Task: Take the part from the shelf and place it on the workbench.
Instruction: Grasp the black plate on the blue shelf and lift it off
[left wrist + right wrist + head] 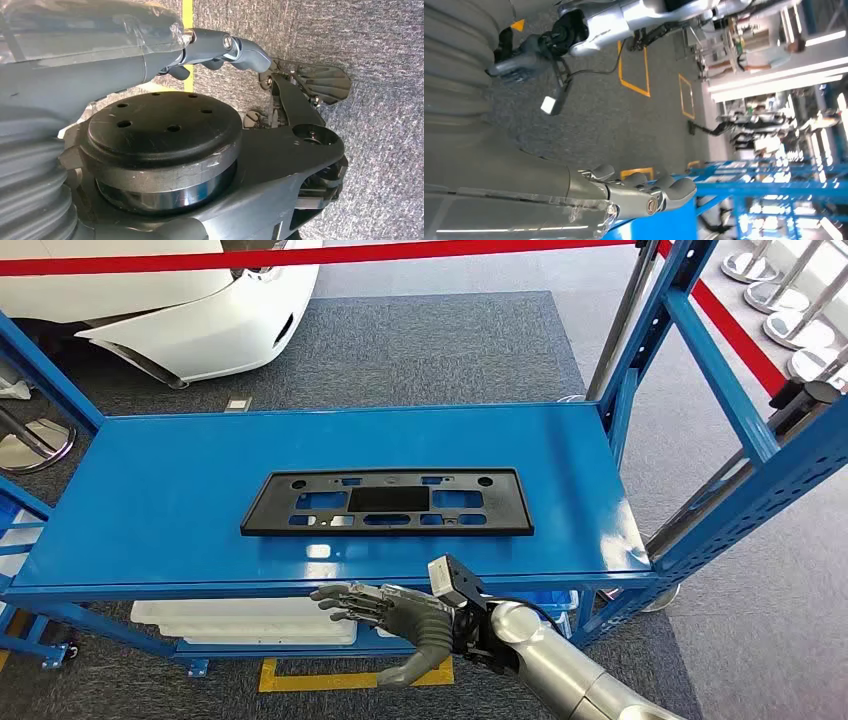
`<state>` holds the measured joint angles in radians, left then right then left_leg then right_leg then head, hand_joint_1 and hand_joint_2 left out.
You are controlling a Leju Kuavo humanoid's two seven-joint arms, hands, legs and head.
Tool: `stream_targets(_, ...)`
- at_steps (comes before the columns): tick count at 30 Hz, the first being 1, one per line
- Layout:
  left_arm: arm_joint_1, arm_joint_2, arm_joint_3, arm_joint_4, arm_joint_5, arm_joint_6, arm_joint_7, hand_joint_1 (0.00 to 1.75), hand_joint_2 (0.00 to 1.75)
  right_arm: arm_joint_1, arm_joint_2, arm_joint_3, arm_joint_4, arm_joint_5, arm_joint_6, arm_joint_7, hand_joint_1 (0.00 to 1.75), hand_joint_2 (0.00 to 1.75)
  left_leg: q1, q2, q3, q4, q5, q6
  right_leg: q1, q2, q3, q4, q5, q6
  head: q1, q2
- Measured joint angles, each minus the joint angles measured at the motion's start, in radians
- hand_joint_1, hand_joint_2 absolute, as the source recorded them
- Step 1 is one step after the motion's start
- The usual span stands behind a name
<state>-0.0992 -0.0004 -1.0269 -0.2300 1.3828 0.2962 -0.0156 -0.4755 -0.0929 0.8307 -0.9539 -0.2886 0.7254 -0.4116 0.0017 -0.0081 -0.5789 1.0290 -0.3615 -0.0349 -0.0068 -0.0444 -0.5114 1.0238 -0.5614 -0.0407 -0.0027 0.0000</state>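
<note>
Hovering just off the shelf's [150,530] near edge, the right hand [400,625] is spread and empty; the part [388,502] lies beyond it, long axis parallel to that edge.

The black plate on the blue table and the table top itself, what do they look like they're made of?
The black plate looks like moulded plastic: matte, thin, with cut-out slots and holes. The table top looks like painted sheet metal: glossy blue, with soft light reflections near its front edge. Neither can be confirmed by sight alone.
</note>
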Motion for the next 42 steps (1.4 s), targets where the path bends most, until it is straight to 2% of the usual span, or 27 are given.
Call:
stream_targets(4, 0.0, 0.0, -0.005, 0.0, 0.001, 0.006, 0.0, 0.0, 1.75, -0.016, -0.007, 0.034, -0.053, 0.016, -0.018, -0.021, 0.0, 1.75, 0.0, 0.0, 0.0, 0.0, 0.0, 0.0, 0.0, 0.0, 0.0, 0.0, 0.0, 0.0, 0.0, 0.0)
stream_targets(9, 0.0, 0.0, -0.006, 0.0, 0.01, 0.014, 0.0, 0.0, 1.75, -0.03, -0.017, 0.051, -0.117, 0.065, -0.098, -0.03, 0.0, 1.75, 0.0, 0.0, 0.0, 0.0, 0.0, 0.0, 0.0, 0.0, 0.0, 0.0, 0.0, 0.0, 0.0, 0.0)
stream_targets(12, 0.0, 0.0, -0.006, 0.0, 0.016, 0.014, 0.0, 0.0, 1.75, -0.042, -0.028, 0.051, -0.169, 0.092, -0.151, 0.0, 0.0, 0.44, 0.0, 0.0, 0.0, 0.0, 0.0, 0.0, 0.0, 0.0, 0.0, 0.0, 0.001, 0.001, 0.0, 0.0)
stream_targets(13, 0.0, 0.0, -0.006, 0.0, 0.02, 0.014, 0.0, 0.0, 1.75, -0.045, -0.033, 0.049, -0.188, 0.102, -0.18, 0.016, 0.0, 0.44, 0.0, 0.0, 0.0, 0.001, 0.0, 0.0, 0.0, 0.0, 0.0, 0.0, 0.001, 0.001, 0.0, 0.0)
stream_targets(16, 0.001, 0.0, -0.005, 0.0, 0.039, 0.014, -0.004, 0.0, 1.75, -0.05, -0.041, 0.029, -0.242, 0.125, -0.325, 0.085, 0.0, 1.75, 0.0, 0.0, 0.0, 0.001, 0.0, 0.0, 0.0, 0.0, 0.0, 0.0, 0.001, 0.001, 0.0, 0.0)
stream_targets(19, 0.001, 0.0, -0.004, 0.0, 0.056, 0.012, -0.012, 0.0, 1.75, -0.06, -0.043, -0.002, -0.276, 0.149, -0.462, 0.15, 0.0, 1.75, 0.0, 0.0, 0.0, 0.001, 0.0, 0.0, 0.0, 0.0, 0.0, 0.0, 0.001, 0.001, 0.001, 0.0)
stream_targets(24, 0.001, -0.001, 0.0, 0.0, 0.07, 0.013, -0.013, 0.0, 1.75, -0.051, -0.043, -0.029, -0.312, 0.242, -0.614, 0.24, 0.0, 1.75, 0.0, 0.0, 0.0, 0.001, 0.0, 0.0, 0.0, 0.0, 0.0, 0.0, 0.001, 0.001, 0.001, 0.0)
stream_targets(30, 0.001, -0.004, 0.015, 0.0, 0.088, 0.02, -0.013, 0.0, 1.75, -0.023, -0.029, -0.031, -0.321, 0.423, -0.82, 0.428, 0.0, 1.75, 0.0, 0.0, 0.0, 0.001, 0.0, 0.0, 0.0, 0.0, 0.0, 0.0, 0.001, 0.001, 0.0, 0.0)
stream_targets(37, 0.001, -0.005, 0.028, 0.0, 0.082, 0.007, -0.005, 0.0, 1.75, 0.019, -0.009, -0.025, -0.328, 0.658, -0.881, 0.643, 0.0, 1.75, 0.0, 0.0, -0.001, 0.001, 0.0, 0.0, 0.0, 0.0, 0.0, 0.0, 0.001, 0.001, 0.0, 0.0)
stream_targets(42, 0.001, -0.005, 0.029, 0.0, 0.078, 0.003, -0.001, 0.0, 1.75, 0.046, 0.0, -0.023, -0.331, 0.695, -0.882, 0.672, 0.0, 1.75, 0.0, 0.0, -0.001, 0.001, 0.0, 0.0, 0.0, 0.0, 0.0, 0.0, 0.001, 0.001, 0.001, 0.0)
